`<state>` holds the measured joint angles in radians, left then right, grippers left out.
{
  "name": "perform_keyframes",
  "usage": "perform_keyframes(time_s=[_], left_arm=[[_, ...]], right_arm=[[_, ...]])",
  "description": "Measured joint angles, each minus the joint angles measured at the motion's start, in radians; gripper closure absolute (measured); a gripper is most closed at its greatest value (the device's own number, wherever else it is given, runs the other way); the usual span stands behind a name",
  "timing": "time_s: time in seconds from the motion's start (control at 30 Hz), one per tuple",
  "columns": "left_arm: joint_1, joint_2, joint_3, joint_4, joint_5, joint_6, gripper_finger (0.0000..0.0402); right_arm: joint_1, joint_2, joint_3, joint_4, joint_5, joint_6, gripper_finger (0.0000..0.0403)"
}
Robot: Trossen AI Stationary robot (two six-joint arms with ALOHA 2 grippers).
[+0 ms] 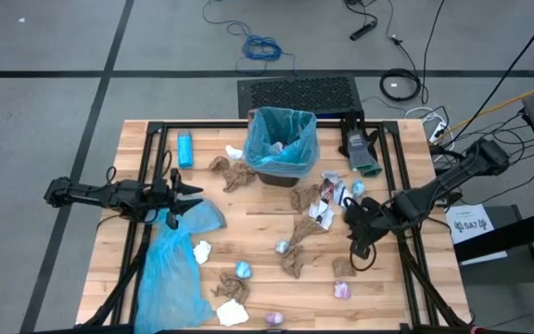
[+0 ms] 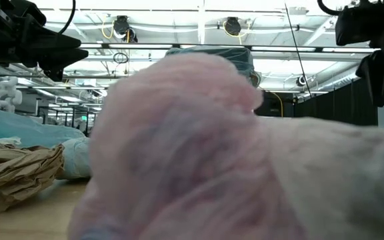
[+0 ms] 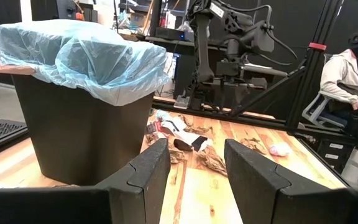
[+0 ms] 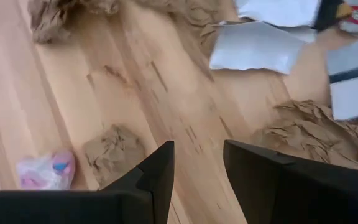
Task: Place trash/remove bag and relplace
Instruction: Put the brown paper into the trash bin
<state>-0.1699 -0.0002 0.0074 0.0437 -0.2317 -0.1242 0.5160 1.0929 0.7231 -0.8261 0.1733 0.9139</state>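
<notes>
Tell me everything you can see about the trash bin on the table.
The trash bin is a dark, rectangular, plastic-looking container that narrows toward its base. It stands upright on the wooden table, near the far edge. A light-blue bag liner is folded over its rim. Brown paper scraps lie beside its base. Neither gripper touches it.

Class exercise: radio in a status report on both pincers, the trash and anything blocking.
Left pincer open, empty, facing bin. Right pincer open, empty, above brown wad. Trash scattered on table. Nothing blocking.
</notes>
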Motion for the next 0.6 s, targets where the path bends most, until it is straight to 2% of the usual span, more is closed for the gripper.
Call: perform_keyframes(time_s=[0.33, 0.6], left_arm=[[0.000, 0.000, 0.000, 0.000, 0.000, 0.000, 0.0244], [0.000, 0.035, 0.000, 0.000, 0.000, 0.000, 0.0244]], right_arm=[[0.010, 0.067, 0.000, 0.031, -0.022, -0.162, 0.0270], [0.010, 0.156, 0.000, 0.107, -0.024, -0.295, 0.0210]])
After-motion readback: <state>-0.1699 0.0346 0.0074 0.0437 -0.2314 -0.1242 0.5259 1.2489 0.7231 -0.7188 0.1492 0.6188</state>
